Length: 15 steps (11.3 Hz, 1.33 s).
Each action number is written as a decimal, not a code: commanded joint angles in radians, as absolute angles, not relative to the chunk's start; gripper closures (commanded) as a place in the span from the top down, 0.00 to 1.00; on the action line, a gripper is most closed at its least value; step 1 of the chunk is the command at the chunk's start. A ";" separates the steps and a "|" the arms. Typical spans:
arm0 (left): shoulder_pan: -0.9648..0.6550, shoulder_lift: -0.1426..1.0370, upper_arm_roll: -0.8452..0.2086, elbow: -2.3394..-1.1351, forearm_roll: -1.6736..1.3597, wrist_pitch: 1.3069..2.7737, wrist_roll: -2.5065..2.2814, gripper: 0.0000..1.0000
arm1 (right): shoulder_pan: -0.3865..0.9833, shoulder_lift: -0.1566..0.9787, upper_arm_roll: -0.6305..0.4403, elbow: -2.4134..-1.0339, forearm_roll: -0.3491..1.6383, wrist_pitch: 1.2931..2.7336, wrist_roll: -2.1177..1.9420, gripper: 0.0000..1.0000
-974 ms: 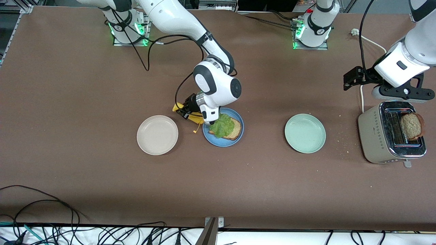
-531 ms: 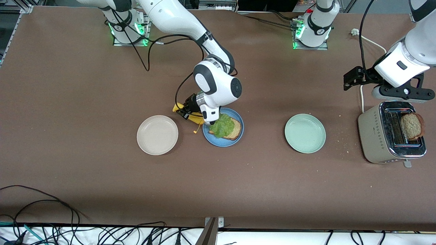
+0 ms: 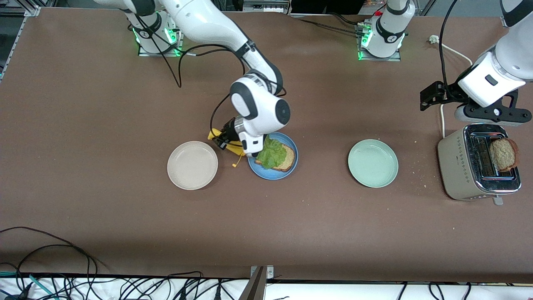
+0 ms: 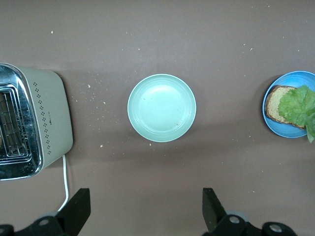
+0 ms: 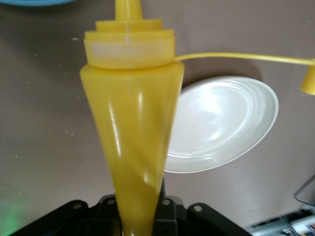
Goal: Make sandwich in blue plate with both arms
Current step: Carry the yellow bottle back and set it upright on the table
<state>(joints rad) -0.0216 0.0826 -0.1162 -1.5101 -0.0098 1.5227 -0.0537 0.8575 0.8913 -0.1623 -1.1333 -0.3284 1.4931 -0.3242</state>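
My right pincer [image 3: 227, 139] clamps the soft yellow squeeze bottle [image 5: 130, 123] mid-body by the blue plate [image 3: 272, 173]; left pincer [image 4: 142, 211] apart above the toaster [image 3: 474, 166]; toast [image 3: 504, 154] looks light, crumbly, so grab its edges.

High front view (both wrists look down).

A matte brown table [image 3: 104, 104] fills nearly the whole front view, evenly lit, with pale crumbs scattered toward the left arm's end. Along its edge nearest the front camera runs a white strip [image 3: 333, 291] tangled with black cables [image 3: 50, 258]. Grey metal framing [image 3: 16, 8] shows at one top corner.
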 commanded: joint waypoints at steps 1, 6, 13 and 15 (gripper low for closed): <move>-0.018 0.081 -0.117 -1.500 -0.011 1.506 -0.043 1.00 | 0.480 0.747 0.120 -1.147 -0.308 1.479 -0.457 0.00; -0.015 0.083 -0.115 -1.503 -0.011 1.506 -0.044 1.00 | 0.133 0.727 0.204 -1.137 -0.036 1.480 -0.822 0.00; 0.003 0.095 -0.110 -1.508 -0.005 1.506 -0.046 1.00 | -0.193 0.799 0.206 -1.135 0.337 1.470 -1.438 0.00; 0.002 0.095 -0.112 -1.506 -0.005 1.506 -0.044 1.00 | -0.260 0.839 0.206 -1.135 0.397 1.465 -1.601 0.00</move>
